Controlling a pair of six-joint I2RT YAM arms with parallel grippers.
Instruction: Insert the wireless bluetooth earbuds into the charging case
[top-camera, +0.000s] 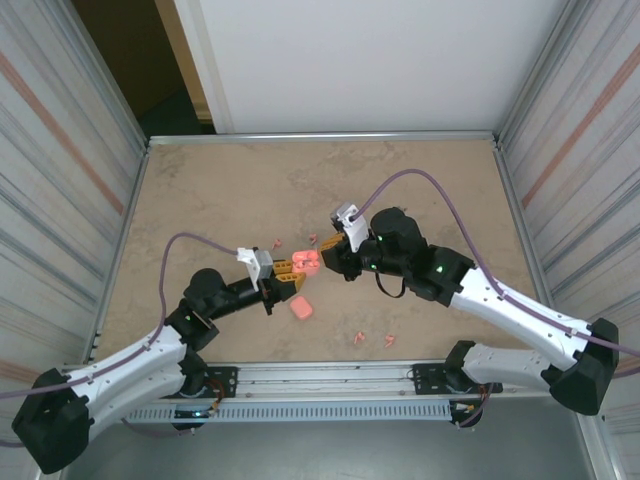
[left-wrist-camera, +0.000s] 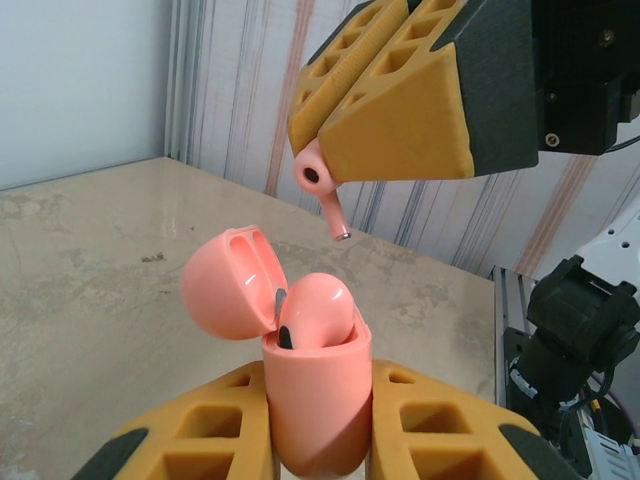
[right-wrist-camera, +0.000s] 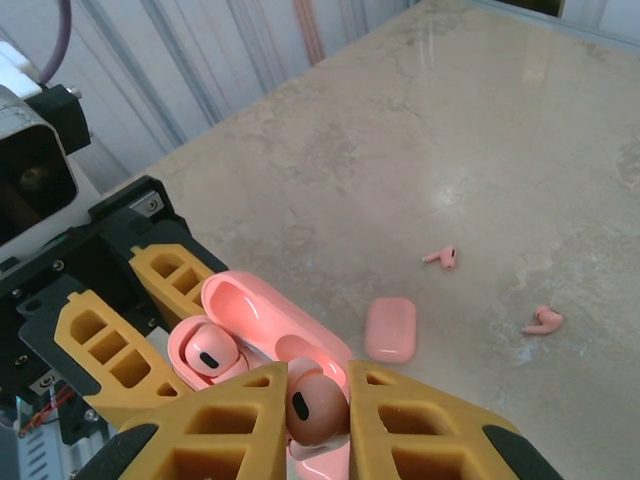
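One earbud (left-wrist-camera: 318, 180) hangs from the right claw (right-wrist-camera: 318, 372) above the case (left-wrist-camera: 315, 420).

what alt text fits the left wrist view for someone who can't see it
The left gripper clamps an open pink charging case upright, lid flipped back, with one earbud seated inside. Just above it, the right gripper pinches a second earbud, stem pointing down toward the case, over a beige table.
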